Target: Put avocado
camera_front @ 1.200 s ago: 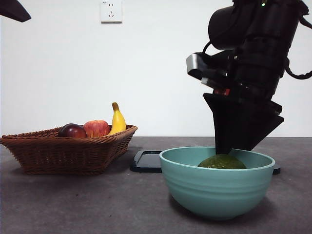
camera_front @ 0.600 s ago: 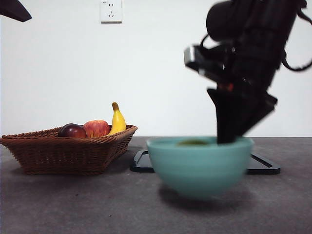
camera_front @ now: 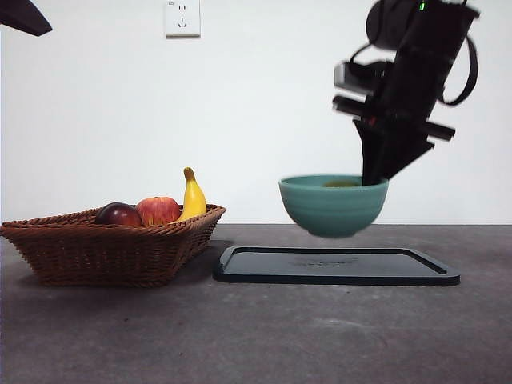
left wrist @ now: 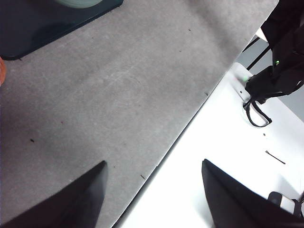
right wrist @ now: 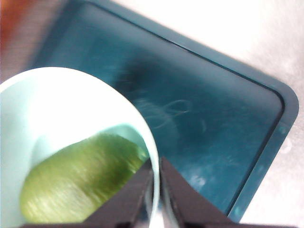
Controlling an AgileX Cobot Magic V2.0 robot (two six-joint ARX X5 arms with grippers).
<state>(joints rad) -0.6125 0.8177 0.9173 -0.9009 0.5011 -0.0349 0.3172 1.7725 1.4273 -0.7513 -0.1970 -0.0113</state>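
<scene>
Avocado sits in the bowl — my right gripper pinches its rim, midair right of centre above the tray; setting down remains. Left gripper gapes, idle.

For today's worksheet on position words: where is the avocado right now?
The avocado lies inside the green bowl, which the right gripper holds by its rim in the air above the dark tray.

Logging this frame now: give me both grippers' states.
Left gripper: open, holding nothing, waiting off to the side.
Right gripper: shut on the teal bowl rim, holding it above the black tray with the avocado inside.
</scene>
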